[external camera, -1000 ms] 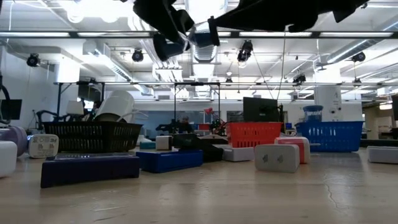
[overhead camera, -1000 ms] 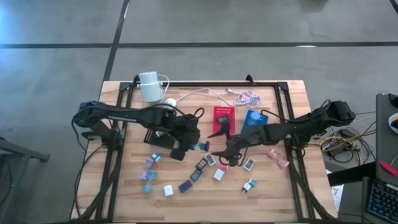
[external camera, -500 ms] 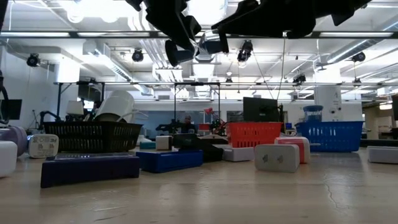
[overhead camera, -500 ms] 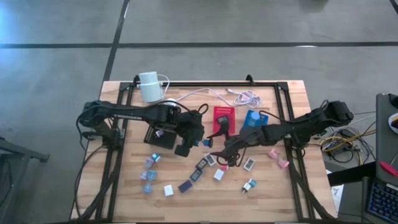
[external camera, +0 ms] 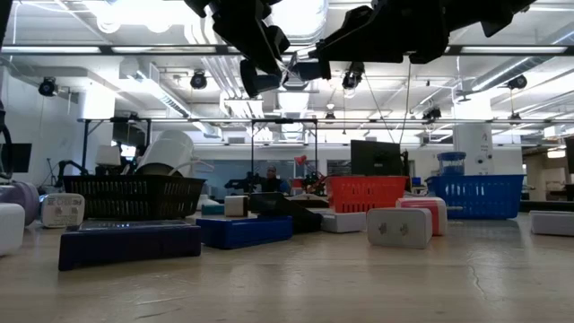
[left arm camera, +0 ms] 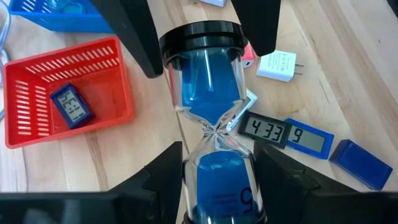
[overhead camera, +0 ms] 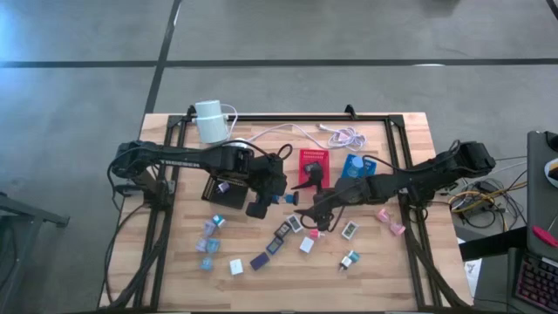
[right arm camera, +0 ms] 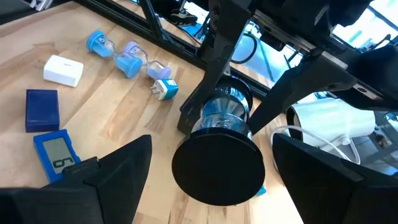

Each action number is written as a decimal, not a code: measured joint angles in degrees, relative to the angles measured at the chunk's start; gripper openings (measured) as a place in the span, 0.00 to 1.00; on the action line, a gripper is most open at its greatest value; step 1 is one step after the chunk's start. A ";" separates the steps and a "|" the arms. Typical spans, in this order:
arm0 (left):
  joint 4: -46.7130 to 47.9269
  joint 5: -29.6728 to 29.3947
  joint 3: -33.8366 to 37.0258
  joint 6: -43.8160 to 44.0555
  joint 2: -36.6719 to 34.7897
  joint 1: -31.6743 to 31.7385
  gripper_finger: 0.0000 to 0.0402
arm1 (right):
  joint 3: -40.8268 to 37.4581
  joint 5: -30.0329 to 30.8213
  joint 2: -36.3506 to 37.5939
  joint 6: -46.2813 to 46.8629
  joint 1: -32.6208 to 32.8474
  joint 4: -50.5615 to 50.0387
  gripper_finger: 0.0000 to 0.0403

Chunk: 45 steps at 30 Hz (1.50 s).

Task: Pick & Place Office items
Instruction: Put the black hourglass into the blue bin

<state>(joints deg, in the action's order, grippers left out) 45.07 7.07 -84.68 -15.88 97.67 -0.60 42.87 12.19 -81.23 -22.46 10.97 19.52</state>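
Observation:
A blue hourglass (left arm camera: 208, 93) with black end caps hangs above the table's middle, with my left gripper (overhead camera: 264, 204) shut on it. Its free black cap (right arm camera: 216, 167) points at my right gripper (overhead camera: 308, 213), which stands open. The right fingers (right arm camera: 118, 171) stand on either side of that cap, with gaps showing. Several small office items (overhead camera: 279, 240) lie on the wood below and nearer the front, among them a digital clock (left arm camera: 266, 130), a white plug (left arm camera: 278, 65) and small timers (right arm camera: 127, 59). My left gripper pinches the hourglass's near bulb (left arm camera: 219, 183) between its two fingers (left arm camera: 163, 174). The fingers come slanting down from the table's left and lie along the hourglass, whose waist and far cap (left arm camera: 200, 38) reach out past them. It is lifted clear of the table.
A red tray (overhead camera: 311, 163) holds a small blue clock (left arm camera: 69, 107). A blue tray (overhead camera: 357, 166) lies to its right and a black tray (overhead camera: 228, 192) under the left arm. A white cylinder (overhead camera: 209, 120) and its cable (overhead camera: 344, 135) are at the far edge.
My left gripper has carried the hourglass a little toward the table's right, closer to my right gripper, then held still. The hourglass stays lifted and gripped the same way.

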 joint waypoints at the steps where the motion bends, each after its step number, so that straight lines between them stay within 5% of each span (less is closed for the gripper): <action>1: -0.04 0.00 -0.05 0.02 0.00 0.00 0.42 | 0.01 0.00 0.00 0.01 0.02 0.03 0.81; 22: -0.04 0.00 -0.07 0.67 -0.02 0.00 0.42 | -0.02 3.01 0.00 2.56 -0.16 -1.35 0.80; 33: -0.25 -0.15 -0.01 0.66 -0.05 0.00 0.42 | -0.04 2.69 0.00 2.32 -0.09 -1.39 0.52; 45: -0.65 0.04 0.43 0.46 -0.09 0.00 0.44 | -0.04 2.56 0.00 2.47 -0.09 -1.37 0.51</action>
<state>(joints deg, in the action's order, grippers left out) 44.42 7.11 -84.25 -15.42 97.58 -0.60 42.83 14.75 -81.23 -19.99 10.87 18.15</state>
